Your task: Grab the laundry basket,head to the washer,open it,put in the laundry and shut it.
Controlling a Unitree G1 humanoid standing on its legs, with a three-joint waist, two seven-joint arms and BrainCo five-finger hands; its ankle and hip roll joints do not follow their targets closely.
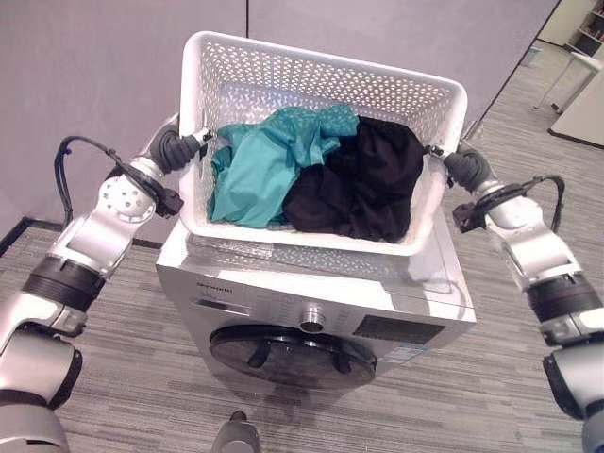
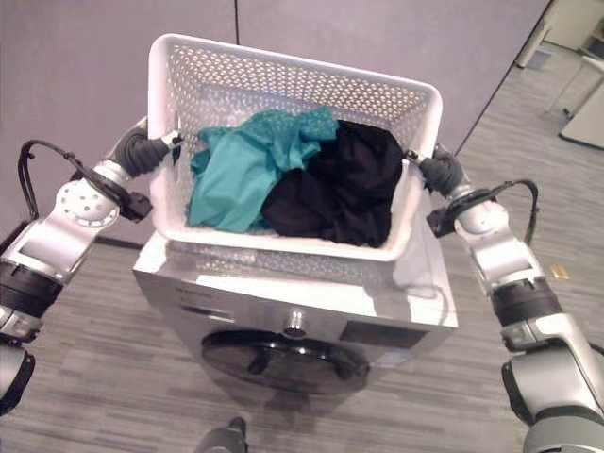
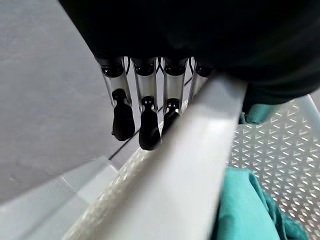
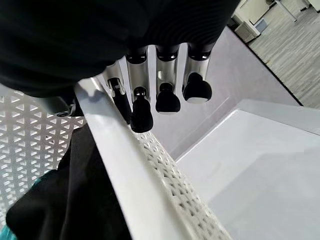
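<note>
Wrist views show both hands' fingers [image 3: 145,120] [image 4: 142,112] curled over the basket [image 1: 311,80] rim

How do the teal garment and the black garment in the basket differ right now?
The teal garment lies toward the robot's left; the black garment toward its right. The teal is bright with a speckled patch at the top edge; the black looks plain and dark. Both lie crumpled, touching, inside the white basket.

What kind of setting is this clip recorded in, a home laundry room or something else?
Probably an office or lab space, not a home: grey partition panels behind, grey striped carpet flooring, and a lone silver front-loading washing machine with a white perforated plastic laundry basket on top.
</note>
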